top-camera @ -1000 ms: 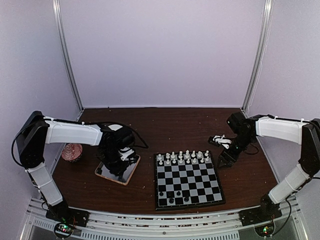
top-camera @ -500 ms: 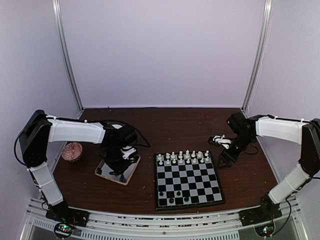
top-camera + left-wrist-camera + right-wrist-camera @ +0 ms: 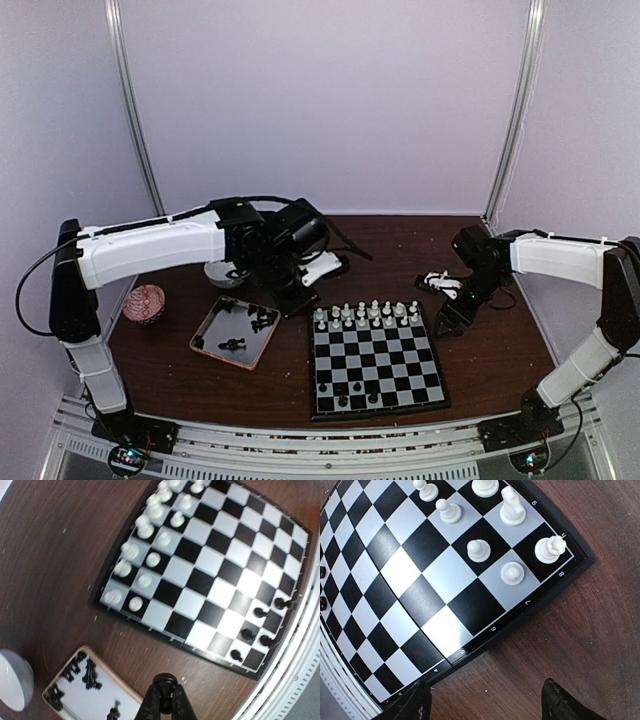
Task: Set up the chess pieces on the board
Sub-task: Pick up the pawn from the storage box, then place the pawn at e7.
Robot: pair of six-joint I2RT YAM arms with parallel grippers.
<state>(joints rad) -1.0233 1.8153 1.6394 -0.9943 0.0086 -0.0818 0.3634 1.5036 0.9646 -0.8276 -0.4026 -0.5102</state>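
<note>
The left gripper (image 3: pixel 164 694) is pinching a glossy black piece (image 3: pixel 164 680) above the counter (image 3: pixel 60 555), while the right gripper (image 3: pixel 485 700) is hanging open beside the checkered board (image 3: pixel 470 607).

Overhead view dim and soft; light even from above; walls (image 3: pixel 320 100) tinged violet; hardly any shadow on the table (image 3: pixel 380 245). Left wrist view: white glare on the board's (image 3: pixel 250 577) near squares; white pieces (image 3: pixel 131 551) smeared; edges bowed. Right wrist view sharp; glare patches on the board; short soft shadows beside pieces.
</note>
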